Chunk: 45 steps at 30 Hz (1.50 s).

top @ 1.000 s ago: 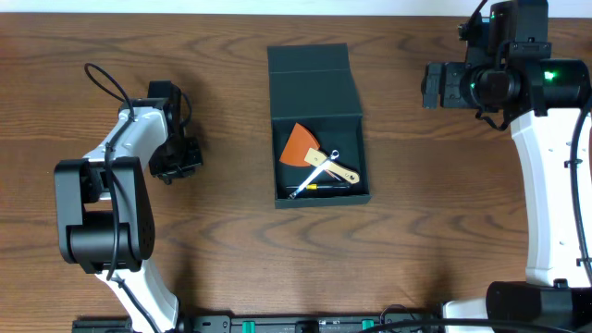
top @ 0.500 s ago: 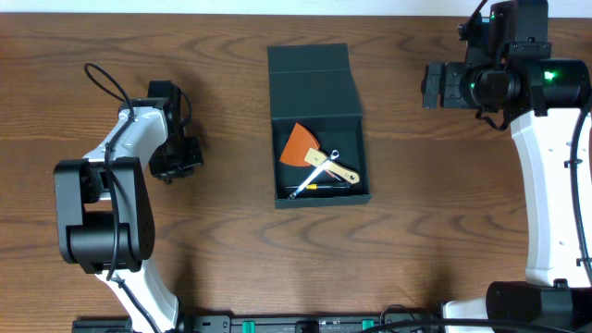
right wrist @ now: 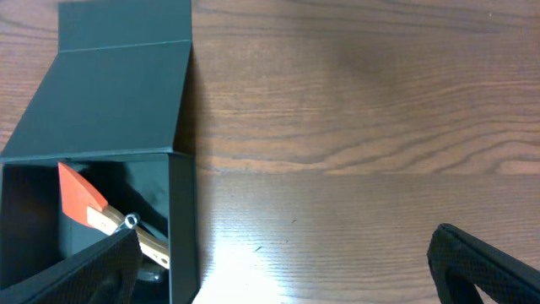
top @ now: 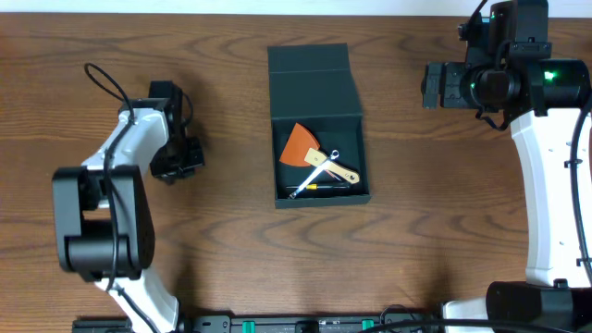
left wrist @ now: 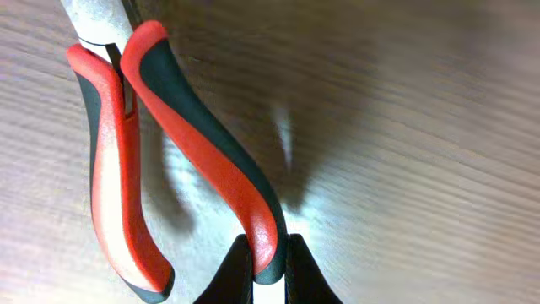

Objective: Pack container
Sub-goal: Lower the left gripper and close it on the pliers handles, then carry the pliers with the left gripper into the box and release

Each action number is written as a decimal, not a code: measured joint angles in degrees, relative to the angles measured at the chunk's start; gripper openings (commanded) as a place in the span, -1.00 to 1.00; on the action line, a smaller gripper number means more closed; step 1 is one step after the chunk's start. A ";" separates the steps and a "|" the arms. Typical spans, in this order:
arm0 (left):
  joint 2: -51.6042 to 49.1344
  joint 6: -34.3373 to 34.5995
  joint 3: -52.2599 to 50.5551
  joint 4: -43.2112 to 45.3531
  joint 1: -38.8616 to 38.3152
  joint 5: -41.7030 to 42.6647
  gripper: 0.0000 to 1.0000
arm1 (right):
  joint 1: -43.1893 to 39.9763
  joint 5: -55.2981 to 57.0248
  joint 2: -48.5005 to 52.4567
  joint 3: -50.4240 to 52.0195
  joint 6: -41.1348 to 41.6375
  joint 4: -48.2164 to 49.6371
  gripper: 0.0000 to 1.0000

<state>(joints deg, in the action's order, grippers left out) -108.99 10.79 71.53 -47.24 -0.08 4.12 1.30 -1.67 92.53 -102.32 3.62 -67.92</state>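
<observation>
The dark container [top: 319, 196] sits open at the table's middle with its flap lid [top: 312, 81] laid back; it also shows in the right wrist view [right wrist: 181, 219]. Inside lie an orange scraper with a wooden handle [top: 300, 144], a small wrench and a dark tool. My left gripper [left wrist: 270, 266] is shut on one handle of red-and-black pliers [left wrist: 190, 135] held above the table at the left; the overhead view hides the pliers under the gripper [top: 176, 162]. My right gripper [right wrist: 283, 266] is open and empty, to the right of the container.
The right arm's base and wrist [top: 499, 79] stand at the far right. The left arm [top: 102, 203] stands at the near left with a looping cable. Bare wooden table lies between the arms and the container.
</observation>
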 measured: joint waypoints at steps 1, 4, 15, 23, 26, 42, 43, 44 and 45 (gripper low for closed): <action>1.55 -0.15 0.00 0.04 -0.55 0.00 -0.88 | 0.00 0.00 0.00 0.00 0.00 0.00 0.99; 7.45 -0.55 0.00 0.09 -2.58 0.02 -0.89 | 0.00 0.00 0.00 0.00 0.00 0.00 0.98; 17.40 -8.50 0.00 -0.15 -12.55 -0.02 -0.89 | 0.00 0.00 0.00 0.00 0.00 0.00 0.98; 19.12 -18.43 0.59 -0.13 -26.05 -1.51 -0.89 | 0.00 0.00 0.00 0.00 0.00 -0.13 0.99; 19.12 -23.58 0.61 -0.15 -31.39 -2.01 -0.89 | 0.00 0.00 0.00 0.00 0.00 -0.20 0.98; 19.08 -57.00 0.63 4.63 -41.70 -2.95 -0.89 | 0.00 0.00 0.00 0.00 0.00 -1.11 0.98; 19.06 -58.01 0.66 5.73 -41.70 -3.04 -0.89 | 0.00 0.00 0.00 0.00 0.00 -1.22 0.98; 18.91 -59.41 0.68 6.82 -41.66 -3.04 -0.89 | 0.00 -0.02 0.00 0.00 0.00 -1.29 0.99; 18.71 -60.24 0.74 7.52 -41.66 -3.04 -0.89 | 0.00 0.00 0.00 0.00 0.00 -1.27 0.99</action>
<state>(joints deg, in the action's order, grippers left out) -90.28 -49.45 72.27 -39.72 -41.74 1.08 1.30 -1.67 92.53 -102.32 3.62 -69.19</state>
